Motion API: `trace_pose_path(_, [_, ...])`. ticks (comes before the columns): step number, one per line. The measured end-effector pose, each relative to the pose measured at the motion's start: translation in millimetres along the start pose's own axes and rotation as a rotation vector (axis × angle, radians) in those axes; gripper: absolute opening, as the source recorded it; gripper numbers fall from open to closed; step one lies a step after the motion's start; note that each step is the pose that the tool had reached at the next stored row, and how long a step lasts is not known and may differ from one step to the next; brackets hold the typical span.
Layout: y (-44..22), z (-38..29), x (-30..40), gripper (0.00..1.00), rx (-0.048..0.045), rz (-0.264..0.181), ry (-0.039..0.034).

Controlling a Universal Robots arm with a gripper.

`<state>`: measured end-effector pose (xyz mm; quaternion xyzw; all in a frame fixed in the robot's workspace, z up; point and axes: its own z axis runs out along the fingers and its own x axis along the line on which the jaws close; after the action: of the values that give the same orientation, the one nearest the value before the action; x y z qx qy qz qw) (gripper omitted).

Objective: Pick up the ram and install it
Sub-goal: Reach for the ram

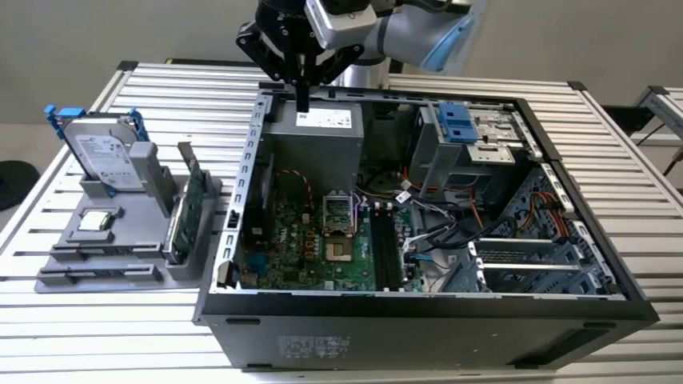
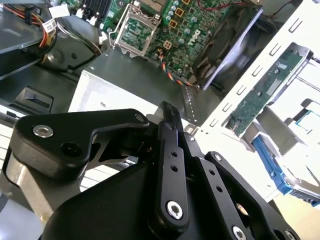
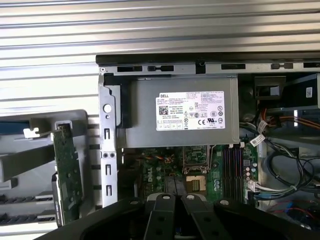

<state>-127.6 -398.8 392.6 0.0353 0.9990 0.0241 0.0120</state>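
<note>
Slatted table (image 1: 625,184), hand (image 1: 303,108) over power supply (image 1: 315,144), grey arm (image 1: 427,32) in exterior view

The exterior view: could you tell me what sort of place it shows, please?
Probably a robotics lab bench for computer assembly: an opened desktop computer case lies on a slatted metal table, and a grey fixture beside it holds a hard drive and a green card.

Black pincer (image 1: 303,107), green motherboard (image 1: 288,240), grey power supply (image 1: 309,156), white label (image 1: 323,119), blue-railed silver hard drive (image 1: 107,152).
</note>
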Motion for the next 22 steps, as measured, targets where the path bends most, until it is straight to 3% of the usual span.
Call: trace_pose_path(22, [-1.5,-0.5,21.5,0.00,0.0000,0.000,0.0000])
